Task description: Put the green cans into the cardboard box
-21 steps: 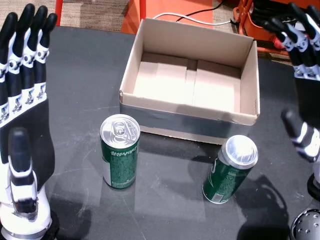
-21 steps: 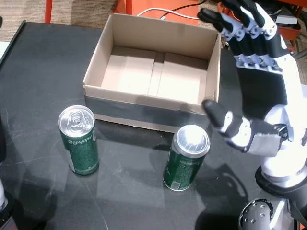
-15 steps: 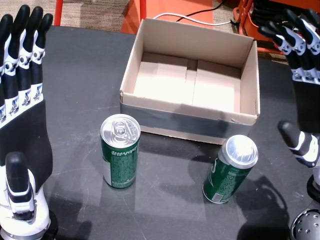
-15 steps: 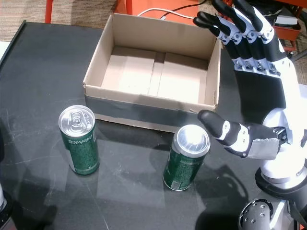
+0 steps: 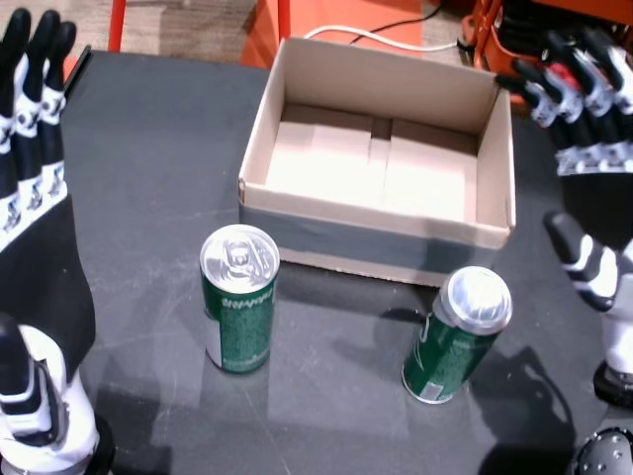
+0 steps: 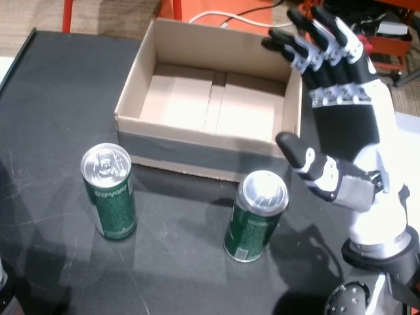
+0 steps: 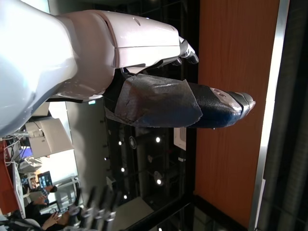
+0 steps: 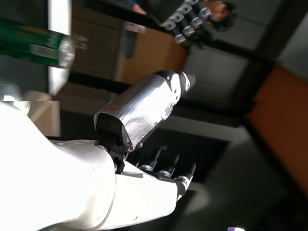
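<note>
Cans of green metal, two in number, are seen standing upright on a black table [image 5: 148, 168], both outside the cardboard box [image 5: 381, 163], which is empty and open at the top. One green can [image 5: 238, 299] stands near the box's front left corner; the other green can [image 6: 256, 215] stands near the front right corner, leaning slightly in these views.

Over the last half second the right hand [image 6: 338, 138] has been drawn in a little toward the box and the nearer can, its thumb now just beside that can's top but not seen touching it. All its fingers are spread and nothing is held. The left hand [image 5: 35, 228] has been moved slightly outward toward the edge of the view; its fingers are straight and side by side, the thumb apart, and nothing is held.

Neither can has been shifted. The task is judged to be at its start: the right hand appears to be lining up for a grasp on the can beside it.
</note>
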You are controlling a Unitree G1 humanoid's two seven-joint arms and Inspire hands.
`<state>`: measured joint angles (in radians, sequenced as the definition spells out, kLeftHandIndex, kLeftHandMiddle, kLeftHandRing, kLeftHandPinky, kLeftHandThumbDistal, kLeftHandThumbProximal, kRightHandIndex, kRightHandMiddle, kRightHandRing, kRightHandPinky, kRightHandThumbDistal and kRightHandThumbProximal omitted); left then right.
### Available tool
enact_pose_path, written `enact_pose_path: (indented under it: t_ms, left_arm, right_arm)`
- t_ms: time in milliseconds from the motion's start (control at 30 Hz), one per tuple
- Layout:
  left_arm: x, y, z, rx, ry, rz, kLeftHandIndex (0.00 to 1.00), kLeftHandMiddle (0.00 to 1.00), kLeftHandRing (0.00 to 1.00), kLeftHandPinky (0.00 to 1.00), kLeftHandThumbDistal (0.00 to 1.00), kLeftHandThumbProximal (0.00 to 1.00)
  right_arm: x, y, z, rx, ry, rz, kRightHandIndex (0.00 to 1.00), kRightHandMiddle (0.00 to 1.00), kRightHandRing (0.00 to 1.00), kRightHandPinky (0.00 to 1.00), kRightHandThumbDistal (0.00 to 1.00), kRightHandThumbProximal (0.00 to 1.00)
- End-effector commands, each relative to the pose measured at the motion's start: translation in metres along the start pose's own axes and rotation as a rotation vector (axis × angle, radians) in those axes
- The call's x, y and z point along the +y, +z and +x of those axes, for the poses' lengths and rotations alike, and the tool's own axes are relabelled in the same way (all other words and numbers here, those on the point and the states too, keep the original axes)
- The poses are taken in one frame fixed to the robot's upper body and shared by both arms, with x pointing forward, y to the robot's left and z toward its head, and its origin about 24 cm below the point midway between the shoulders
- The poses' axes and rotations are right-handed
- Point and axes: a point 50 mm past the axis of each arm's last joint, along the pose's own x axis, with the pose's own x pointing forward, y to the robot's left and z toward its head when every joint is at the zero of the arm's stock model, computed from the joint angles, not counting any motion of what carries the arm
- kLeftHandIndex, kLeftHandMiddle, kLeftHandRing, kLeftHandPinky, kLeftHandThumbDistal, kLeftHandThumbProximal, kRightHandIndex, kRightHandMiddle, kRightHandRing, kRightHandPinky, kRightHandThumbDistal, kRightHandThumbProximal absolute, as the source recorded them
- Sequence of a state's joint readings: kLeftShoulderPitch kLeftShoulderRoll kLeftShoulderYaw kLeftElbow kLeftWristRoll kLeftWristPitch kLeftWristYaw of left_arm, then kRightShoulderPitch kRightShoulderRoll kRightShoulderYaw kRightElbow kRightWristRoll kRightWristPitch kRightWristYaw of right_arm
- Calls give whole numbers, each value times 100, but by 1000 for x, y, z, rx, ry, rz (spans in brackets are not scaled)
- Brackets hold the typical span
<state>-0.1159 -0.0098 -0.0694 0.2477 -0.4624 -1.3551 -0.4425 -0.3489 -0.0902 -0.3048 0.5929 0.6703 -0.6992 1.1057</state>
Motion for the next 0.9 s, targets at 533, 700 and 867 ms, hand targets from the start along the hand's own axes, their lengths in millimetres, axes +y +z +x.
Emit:
enact_pose_path:
  t_ms: [533, 700, 867]
  left_arm:
    - [-3, 3, -2, 20, 0, 8, 100, 100, 100, 100, 71, 95]
    - [-3, 2, -2, 24, 2, 6, 100, 100, 100, 100, 71, 93]
    - [-2, 2, -2, 32, 1, -1, 100, 100, 100, 100, 75, 91]
  right_arm:
    - [-3, -7, -8, 164, 52, -63, 87, 80, 83, 90, 100, 59]
    - [-1, -10, -9, 227, 103, -127, 86, 81, 83, 91, 100, 71]
    - [0, -16, -8, 309, 181, -147, 88, 84, 87, 94, 100, 70]
